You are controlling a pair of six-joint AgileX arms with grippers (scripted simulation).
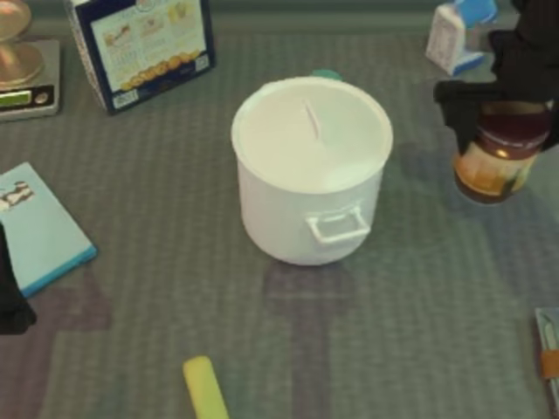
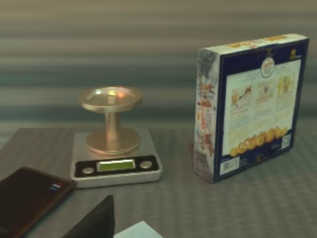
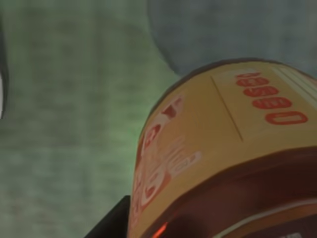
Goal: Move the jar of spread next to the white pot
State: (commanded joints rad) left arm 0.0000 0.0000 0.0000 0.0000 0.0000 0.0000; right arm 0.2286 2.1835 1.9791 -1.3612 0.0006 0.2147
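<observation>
Grey surface point(image 1: 175, 288) is seen, jar of spread point(image 1: 495, 161) clamped near its lid by right gripper point(image 1: 489, 109), right of white pot point(image 1: 311, 166); rigid, smooth glass judged slippery, breakable; left gripper's state cannot be told.

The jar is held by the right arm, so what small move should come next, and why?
Probably lower the jar toward the table, slightly closer to the white pot. The right gripper holds it at the top view's right, apparently lifted, with a gap left beside the pot. The left arm stays parked at the left edge.
</observation>
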